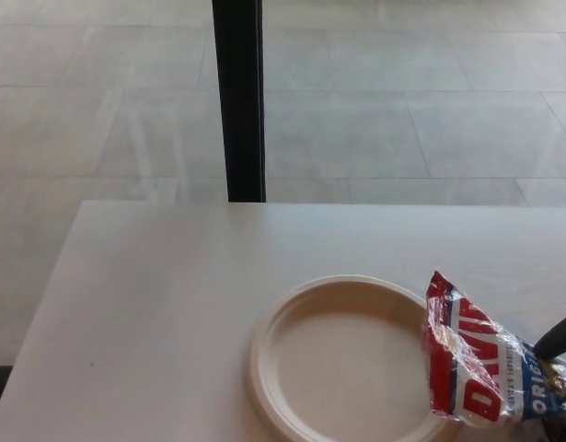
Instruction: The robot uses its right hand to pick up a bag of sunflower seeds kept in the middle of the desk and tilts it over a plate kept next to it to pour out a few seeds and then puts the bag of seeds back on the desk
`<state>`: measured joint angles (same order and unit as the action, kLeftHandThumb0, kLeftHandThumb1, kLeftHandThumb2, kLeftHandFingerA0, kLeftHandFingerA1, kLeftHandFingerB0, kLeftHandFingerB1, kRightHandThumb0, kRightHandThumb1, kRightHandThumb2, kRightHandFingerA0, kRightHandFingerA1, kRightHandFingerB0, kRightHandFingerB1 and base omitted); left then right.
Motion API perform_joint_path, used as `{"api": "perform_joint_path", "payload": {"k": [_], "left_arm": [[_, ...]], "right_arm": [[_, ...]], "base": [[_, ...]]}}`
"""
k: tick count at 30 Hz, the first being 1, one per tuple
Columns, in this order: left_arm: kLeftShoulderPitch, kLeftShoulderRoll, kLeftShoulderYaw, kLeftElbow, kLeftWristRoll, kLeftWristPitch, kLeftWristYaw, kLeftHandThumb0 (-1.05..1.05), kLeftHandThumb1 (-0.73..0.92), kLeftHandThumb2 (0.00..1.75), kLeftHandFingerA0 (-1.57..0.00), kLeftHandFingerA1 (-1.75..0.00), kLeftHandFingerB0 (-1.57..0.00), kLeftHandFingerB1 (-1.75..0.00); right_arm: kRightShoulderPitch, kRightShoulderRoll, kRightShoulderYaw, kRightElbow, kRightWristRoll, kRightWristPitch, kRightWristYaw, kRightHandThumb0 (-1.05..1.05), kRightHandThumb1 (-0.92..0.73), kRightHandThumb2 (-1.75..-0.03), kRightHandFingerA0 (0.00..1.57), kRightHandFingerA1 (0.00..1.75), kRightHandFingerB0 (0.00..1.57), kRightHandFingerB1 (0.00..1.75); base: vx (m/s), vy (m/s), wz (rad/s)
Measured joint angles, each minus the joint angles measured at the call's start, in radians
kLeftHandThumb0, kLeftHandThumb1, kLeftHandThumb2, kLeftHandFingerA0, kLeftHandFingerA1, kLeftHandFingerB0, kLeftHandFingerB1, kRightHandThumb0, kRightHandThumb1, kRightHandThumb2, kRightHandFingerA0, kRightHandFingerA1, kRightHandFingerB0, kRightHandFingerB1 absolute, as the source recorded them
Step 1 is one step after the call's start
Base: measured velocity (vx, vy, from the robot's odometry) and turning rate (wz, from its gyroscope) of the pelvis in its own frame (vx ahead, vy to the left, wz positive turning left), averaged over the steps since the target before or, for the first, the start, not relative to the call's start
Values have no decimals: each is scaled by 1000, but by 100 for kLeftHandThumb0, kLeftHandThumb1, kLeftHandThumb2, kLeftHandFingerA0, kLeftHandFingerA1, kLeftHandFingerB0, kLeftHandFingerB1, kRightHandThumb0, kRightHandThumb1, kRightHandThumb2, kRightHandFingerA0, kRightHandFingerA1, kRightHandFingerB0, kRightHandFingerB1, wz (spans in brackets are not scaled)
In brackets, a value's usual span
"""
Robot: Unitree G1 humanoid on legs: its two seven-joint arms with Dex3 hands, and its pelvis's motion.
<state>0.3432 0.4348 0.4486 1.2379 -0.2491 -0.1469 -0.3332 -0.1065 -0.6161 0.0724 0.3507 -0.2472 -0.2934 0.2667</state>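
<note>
A red, white and blue bag of sunflower seeds is at the lower right of the head view, its left end leaning over the right rim of a round cream plate. The plate looks bare inside. My right hand shows only as a black finger at the frame's right edge, behind the bag's right end and apparently holding it. The white desk carries the plate. My left hand does not show.
A black vertical post rises behind the desk's far edge. Grey tiled floor lies beyond it. The desk's left edge runs diagonally down to the lower left corner.
</note>
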Motion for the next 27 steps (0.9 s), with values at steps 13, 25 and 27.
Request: {"api": "perform_joint_path", "payload": {"k": [13, 25, 27], "left_arm": [[4, -1, -33, 1, 11, -32, 7, -72, 77, 80, -41, -80, -36, -65], [3, -1, -52, 5, 18, -52, 17, -73, 63, 113, -38, -72, -36, -66], [6, -1, -64, 4, 25, -58, 19, -76, 74, 87, -33, -71, -34, -64]], "right_arm": [[18, 63, 22, -40, -74, 75, -121, -105, -36, -57, 0, 108, 10, 130], [23, 99, 44, -74, -172, 154, -252, 10, 1, -81, 88, 98, 77, 79], [23, 93, 52, -67, -191, 152, -275, 4, 0, -84, 63, 110, 80, 73]], "base": [[0, 0, 0], [0, 0, 0], [0, 0, 0]]}}
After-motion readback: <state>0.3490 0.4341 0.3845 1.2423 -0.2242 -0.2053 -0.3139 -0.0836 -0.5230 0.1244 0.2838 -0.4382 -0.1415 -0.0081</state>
